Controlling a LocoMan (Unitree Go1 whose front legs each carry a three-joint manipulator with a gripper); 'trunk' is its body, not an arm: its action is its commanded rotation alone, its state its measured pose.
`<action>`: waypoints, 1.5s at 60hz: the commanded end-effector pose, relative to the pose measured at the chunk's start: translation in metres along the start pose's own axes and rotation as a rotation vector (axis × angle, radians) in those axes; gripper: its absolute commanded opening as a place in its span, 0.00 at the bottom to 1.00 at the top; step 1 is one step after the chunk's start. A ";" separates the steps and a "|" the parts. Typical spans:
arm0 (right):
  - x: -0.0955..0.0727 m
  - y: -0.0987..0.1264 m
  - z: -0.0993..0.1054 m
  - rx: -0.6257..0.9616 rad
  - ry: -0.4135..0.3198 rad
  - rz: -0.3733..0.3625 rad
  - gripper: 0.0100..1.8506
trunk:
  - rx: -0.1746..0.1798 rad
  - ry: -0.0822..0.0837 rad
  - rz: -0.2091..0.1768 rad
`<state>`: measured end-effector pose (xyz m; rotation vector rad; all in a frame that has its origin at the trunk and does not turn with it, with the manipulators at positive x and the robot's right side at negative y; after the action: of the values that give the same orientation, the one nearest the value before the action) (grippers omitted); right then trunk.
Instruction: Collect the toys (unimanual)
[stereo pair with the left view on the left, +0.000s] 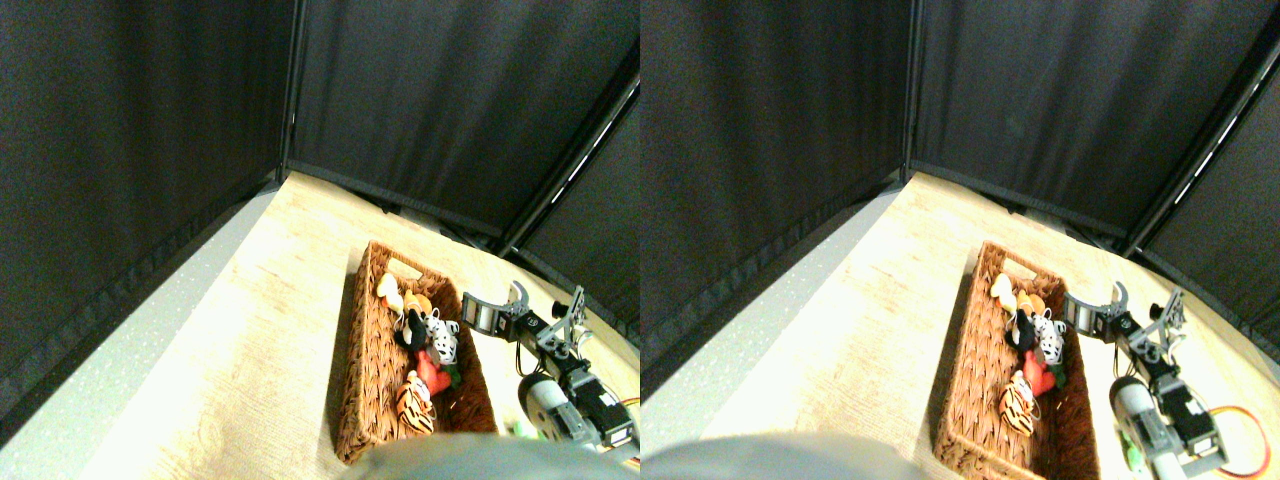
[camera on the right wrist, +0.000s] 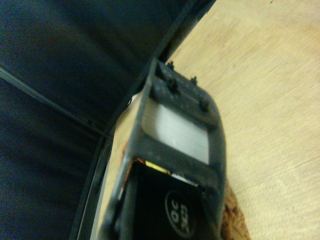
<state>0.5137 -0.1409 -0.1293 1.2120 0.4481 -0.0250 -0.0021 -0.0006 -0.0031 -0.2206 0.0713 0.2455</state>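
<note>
Toys in the basket, your right gripper beside it.

You see the basket (stereo pair with the left view on the left: 372, 380) on the floor (stereo pair with the left view on the left: 250, 340); the toys (stereo pair with the left view on the left: 425, 345) lie in a row inside, tiger toy (stereo pair with the left view on the left: 413, 405) nearest. Right of it, your right gripper (stereo pair with the left view on the left: 500, 300) hangs just beside the rim; its jaws are apart.

Floor (stereo pair with the left view on the left: 270, 330) left of basket (stereo pair with the left view on the left: 365, 380) open.

The small soft orange-black striped tiger (stereo pair with the left view on the left: 413, 405) lies at the near end inside the long brown woven wicker basket (stereo pair with the left view on the left: 362, 370); beyond it the red toy (stereo pair with the left view on the left: 432, 372), black-and-white spotted toy (stereo pair with the left view on the left: 443, 338), and a yellowish, possibly pink, pair (stereo pair with the left view on the left: 392, 289) farthest.
</note>
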 end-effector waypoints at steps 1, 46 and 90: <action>-0.007 -0.005 0.027 -0.030 -0.149 0.036 0.32 | 0.041 0.005 -0.060; -0.065 -0.066 0.091 -0.075 -0.481 -0.013 0.32 | 0.193 0.047 -0.239; -0.076 -0.126 0.070 0.072 -0.513 -0.073 0.42 | 0.222 0.064 -0.253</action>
<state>0.4336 -0.2661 -0.1951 1.1790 0.0765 -0.3890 0.0002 -0.0055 -0.0072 -0.0023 0.1465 -0.0082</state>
